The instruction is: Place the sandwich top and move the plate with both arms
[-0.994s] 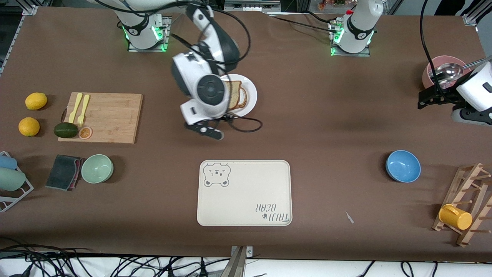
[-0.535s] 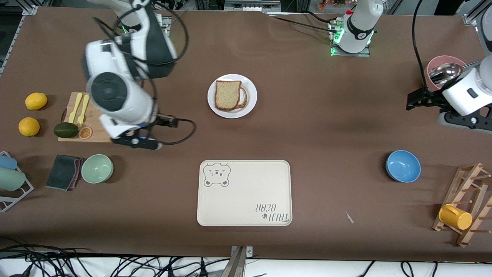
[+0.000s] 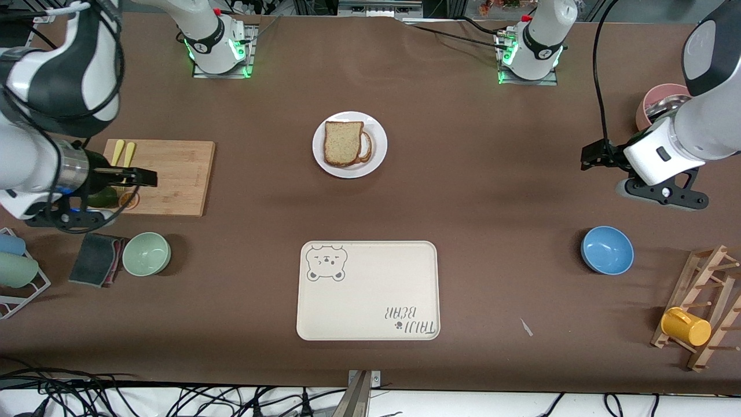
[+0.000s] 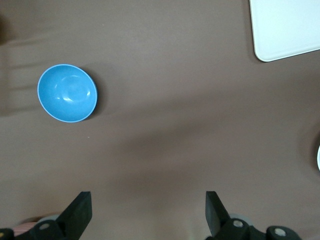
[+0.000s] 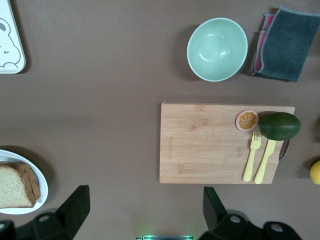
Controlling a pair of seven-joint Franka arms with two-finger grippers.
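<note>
Since a second ago, my right arm has swung off the plate [image 3: 349, 145] and out to its own end of the table, so the right gripper [image 3: 145, 176] now hangs over the cutting board [image 3: 168, 174], fingers spread wide and holding nothing. My left gripper [image 3: 591, 157] has drifted in over bare table toward the middle, above the stretch between the blue bowl [image 3: 607, 249] and the pink bowl [image 3: 651, 107]; it too is fully open and empty. I see the sandwich top [image 3: 343, 142] already lying on the plate, over a darker slice [image 3: 365, 147] that pokes out at the side toward the left arm's end, so I judge the placing done and the two-arm plate move still ahead. My worry is the stack: the slices are not squared up, and if my two grippers meet the rim at different moments or heights, the glossy plate could tip or skate on the cloth and slide the upper slice off. Both grippers are well apart from the plate, so I have long approaches to time together. The bear tray [image 3: 368, 289] sits nearer the front camera than the plate; a low carry could clip its raised edge. On the way in, the right gripper could also catch the fork [image 5: 252, 156] and avocado [image 5: 280, 126] on the board.
</note>
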